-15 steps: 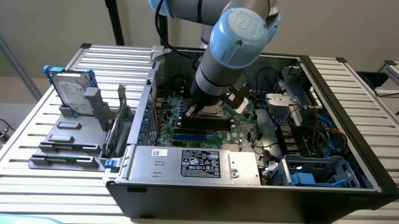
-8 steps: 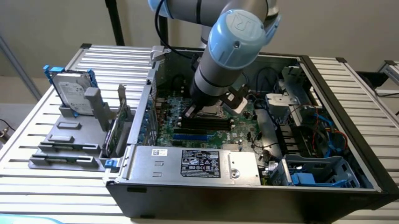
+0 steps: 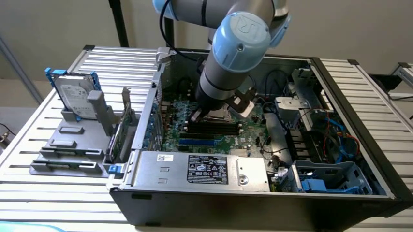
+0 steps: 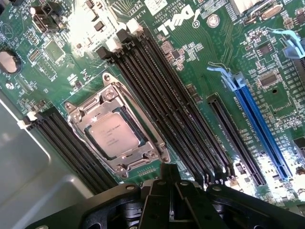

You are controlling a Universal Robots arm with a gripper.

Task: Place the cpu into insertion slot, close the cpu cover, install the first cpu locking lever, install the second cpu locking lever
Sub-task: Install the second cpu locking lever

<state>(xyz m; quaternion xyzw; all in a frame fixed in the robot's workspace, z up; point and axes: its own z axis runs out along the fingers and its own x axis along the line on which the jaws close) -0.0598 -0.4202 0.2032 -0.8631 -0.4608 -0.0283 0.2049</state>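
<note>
cpu (image 4: 113, 135) sits flat in the insertion slot (image 4: 145, 153), pale silver face up. cpu cover (image 4: 90, 109) frames it, down. Pincer (image 4: 170, 200) clenched, empty, just beside the socket.

Cpu (image 4: 113, 135): pale matt metal face. Cpu cover (image 4: 78, 119): bright, polished silvery metal frame. Circuit board (image 4: 200, 62): glossy green laminate. Memory slots (image 4: 167, 100): black plastic. Expansion slot (image 4: 264, 129): blue plastic. Gripper (image 4: 167, 202): matt black body. Bench (image 3: 38, 145): ribbed pale metal.
</note>
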